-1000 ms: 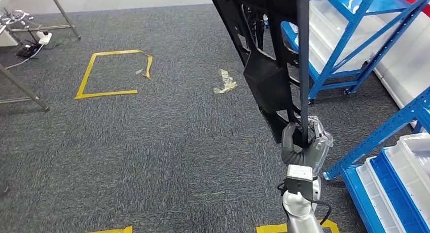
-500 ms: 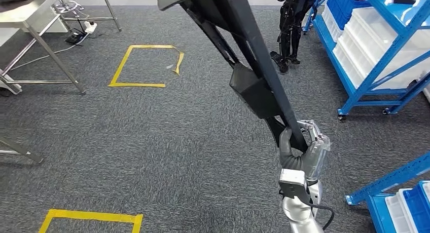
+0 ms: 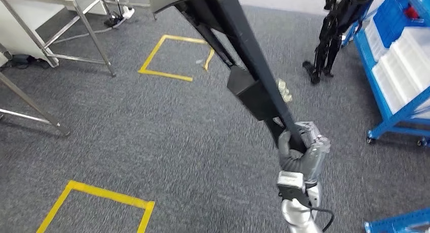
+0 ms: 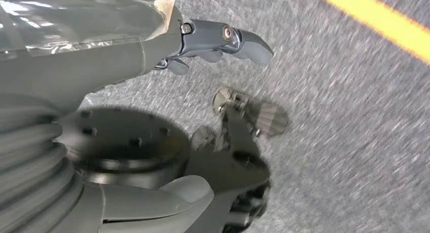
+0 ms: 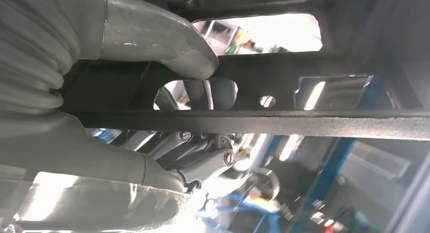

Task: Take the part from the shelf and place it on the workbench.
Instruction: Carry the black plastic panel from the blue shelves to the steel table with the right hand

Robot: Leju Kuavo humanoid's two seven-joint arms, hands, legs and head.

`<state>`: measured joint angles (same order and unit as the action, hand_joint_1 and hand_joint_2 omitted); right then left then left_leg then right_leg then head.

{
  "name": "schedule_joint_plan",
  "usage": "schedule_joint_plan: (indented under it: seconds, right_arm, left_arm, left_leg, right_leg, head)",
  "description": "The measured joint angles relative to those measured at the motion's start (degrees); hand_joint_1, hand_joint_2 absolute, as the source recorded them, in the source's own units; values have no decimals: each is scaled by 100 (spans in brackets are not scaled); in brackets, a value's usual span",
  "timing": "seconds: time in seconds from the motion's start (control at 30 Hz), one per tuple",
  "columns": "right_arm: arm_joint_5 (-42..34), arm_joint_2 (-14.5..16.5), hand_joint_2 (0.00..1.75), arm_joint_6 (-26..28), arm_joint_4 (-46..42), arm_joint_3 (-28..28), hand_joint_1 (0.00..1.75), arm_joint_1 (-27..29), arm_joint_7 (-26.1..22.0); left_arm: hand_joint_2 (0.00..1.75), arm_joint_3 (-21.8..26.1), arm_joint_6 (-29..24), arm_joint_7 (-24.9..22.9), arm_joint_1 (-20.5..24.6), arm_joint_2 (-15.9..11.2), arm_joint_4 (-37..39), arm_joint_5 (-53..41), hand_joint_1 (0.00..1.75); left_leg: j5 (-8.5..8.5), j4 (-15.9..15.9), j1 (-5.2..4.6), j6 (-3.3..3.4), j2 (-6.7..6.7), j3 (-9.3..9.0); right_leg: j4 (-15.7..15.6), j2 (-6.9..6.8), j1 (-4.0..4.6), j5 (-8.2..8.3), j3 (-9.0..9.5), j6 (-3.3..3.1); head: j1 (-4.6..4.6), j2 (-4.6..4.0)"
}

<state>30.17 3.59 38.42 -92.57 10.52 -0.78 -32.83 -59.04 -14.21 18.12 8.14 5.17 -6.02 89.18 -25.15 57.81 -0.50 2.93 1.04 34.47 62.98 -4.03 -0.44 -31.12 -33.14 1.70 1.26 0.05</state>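
The part (image 3: 248,76), a long black framed panel, is running out of the head view at the top, so its upper end is cut off; in the right wrist view (image 5: 284,119) only bars and cut-outs are showing, the background behind them blurred. The right hand (image 3: 300,151) is reaching up from the lower edge, arm near upright, fingers (image 5: 200,99) wrapping round the part's lower bar, thumb on one side, clamped on it. The part is leaning up and to the left above the grey carpet (image 3: 127,121). The left hand (image 4: 152,91) is hanging over the carpet (image 4: 355,116), fingers (image 4: 243,40) apart, holding nothing. Compared with half a second ago the whole view is shifting: the metal table (image 3: 76,5), yellow tape square (image 3: 175,58) and blue shelf (image 3: 400,91) are sitting elsewhere in frame, the grip unchanged.
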Motion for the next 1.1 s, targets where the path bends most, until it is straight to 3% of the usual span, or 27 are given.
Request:
schedule_joint_plan:
  seconds: [0.07,0.13,0.17,0.23,0.27,0.33,0.4,0.43,0.5,0.57,0.63,0.67,0.7,0.77,0.83,0.87,0.93,1.0,1.07,1.1]
  right_arm:
    - [12,-4,175,-5,-14,6,175,17,12]
    - [17,-14,175,-11,-14,9,175,32,27]
    - [12,-19,175,-14,-13,10,175,33,31]
    - [-11,-30,175,-19,-12,12,175,24,36]
    - [-22,-33,175,-21,-11,13,175,20,33]
    - [-33,-39,175,-21,-9,22,175,13,22]
    - [-33,-42,175,-23,-8,39,175,5,13]
    - [-35,-42,175,-24,-8,46,175,-2,12]
    - [-44,-34,175,-26,-8,56,175,-15,7]
    - [-73,-32,175,-35,-6,59,175,-18,-7]
    - [-104,-33,175,-47,6,68,175,-19,-26]
    - [-112,-33,175,-50,14,78,175,-21,-34]
    - [-116,-31,175,-52,20,89,175,-27,-42]
    - [-122,-28,175,-61,28,113,175,-60,-53]
    - [-135,-26,175,-89,49,134,175,-115,-62]
    - [-141,-21,175,-109,65,146,175,-141,-67]
    - [-149,-2,175,-138,98,174,175,-196,-79]
    - [-152,13,175,-145,122,191,175,-243,-90]
    - [-160,13,175,-146,153,195,175,-259,-101]
    - [-164,10,175,-146,172,196,175,-259,-105]
  left_arm:
    - [175,-29,-12,-2,22,9,0,11,0]
    - [175,-58,-5,-3,28,15,0,18,0]
    - [175,-69,-1,-4,27,15,0,24,0]
    - [175,-83,8,-12,27,11,1,37,0]
    - [175,-87,11,-16,28,7,1,44,0]
    - [175,-92,15,-25,26,-1,1,55,0]
    - [175,-95,12,-27,17,-11,1,68,0]
    - [175,-96,9,-28,11,-18,1,74,0]
    - [175,-96,-4,-32,13,-30,1,83,0]
    - [175,-95,-16,-37,23,-31,1,84,0]
    - [175,-95,-20,-39,16,-31,1,87,0]
    - [175,-95,-21,-39,9,-31,1,89,0]
    - [175,-94,-22,-39,3,-32,1,90,0]
    - [175,-89,-25,-38,1,-35,1,90,0]
    - [175,-77,-26,-34,5,-35,-1,90,0]
    - [175,-69,-26,-32,2,-34,-1,90,0]
    - [175,-50,-26,-27,-20,-31,-1,91,0]
    - [175,-27,-30,-21,-32,-26,-1,94,0]
    - [175,-5,-41,-7,-27,-14,-2,96,0]
    - [175,6,-54,-1,-26,-6,-2,96,0]
  left_leg:
    - [6,-3,8,23,-160,-6]
    - [5,1,14,25,-351,-5]
    - [5,5,19,22,-442,-10]
    - [-8,26,40,-5,-618,-23]
    - [-24,48,38,-35,-699,-20]
    - [-41,75,32,-104,-812,8]
    - [-32,69,39,-160,-880,38]
    - [-51,93,38,-184,-818,55]
    - [-246,406,31,-230,-516,201]
    - [-602,1128,34,-268,-221,566]
    - [-775,1705,50,-277,-151,885]
    - [-703,1701,54,-269,-137,897]
    - [-540,1468,53,-250,-111,788]
    - [-185,661,12,-180,115,366]
    - [-56,173,-50,-121,295,118]
    - [-71,125,-75,-107,286,107]
    - [-41,70,-70,-59,138,84]
    - [14,-12,-24,-2,-1,16]
    - [39,-43,7,30,-151,-14]
    - [38,-41,10,33,-238,-12]
  right_leg:
    - [738,297,-14,-285,-364,-30]
    - [1225,368,-16,-392,-656,2]
    - [1151,379,-23,-309,-653,46]
    - [418,503,-67,51,-355,166]
    - [35,591,-86,207,-183,195]
    - [-357,690,-94,350,7,157]
    - [-362,603,-85,362,22,60]
    - [-368,557,-94,368,27,24]
    - [-384,444,-118,365,45,-54]
    - [-384,313,-89,346,49,-107]
    - [-383,167,-64,330,50,-126]
    - [-382,94,-55,321,56,-134]
    - [-383,24,-47,310,68,-142]
    - [-381,-99,-23,282,104,-139]
    - [-384,-204,11,249,131,-101]
    - [-391,-260,22,236,142,-74]
    - [-401,-326,29,210,174,-17]
    - [-190,-59,21,97,102,17]
    - [482,289,-4,-175,-229,12]
    - [878,350,-11,-307,-442,17]
  head:
    - [-4,-1]
    - [-6,-1]
    - [-6,-1]
    - [-6,-1]
    - [-8,-1]
    - [-6,0]
    - [-1,1]
    - [-1,0]
    - [16,0]
    - [31,1]
    - [31,1]
    - [30,0]
    - [30,-1]
    - [28,-1]
    - [25,-1]
    - [23,-1]
    - [24,0]
    - [20,0]
    - [14,-1]
    - [12,-1]
